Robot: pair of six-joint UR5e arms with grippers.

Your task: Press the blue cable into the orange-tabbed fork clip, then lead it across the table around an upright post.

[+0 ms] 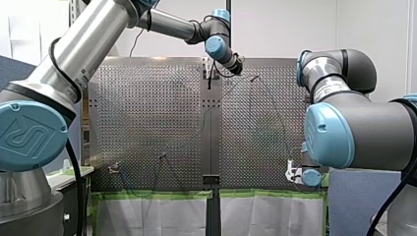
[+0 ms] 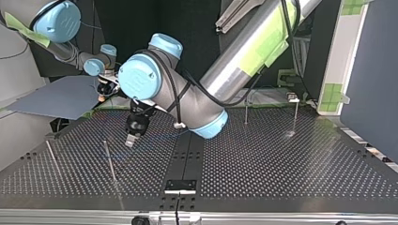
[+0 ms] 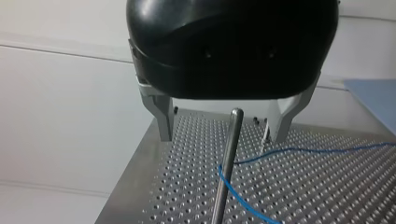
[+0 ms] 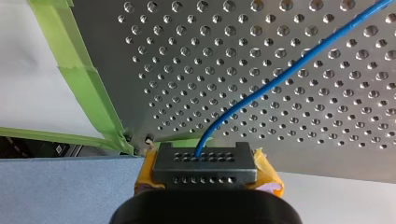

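The thin blue cable runs over the perforated table into my right gripper, whose yellow-padded fingers are shut on it at the table's taped corner. In the left wrist view my left gripper hangs open, its metal fingers standing to either side of an upright post without touching it. The cable bends around that post. The top view has my left gripper low over the plate beside a post. A small clip sits at the front view's near left.
More upright posts stand on the plate: one at the top view's left and two at its far right. Green tape lines the table's edge. A blue-grey board lies beyond the far left corner.
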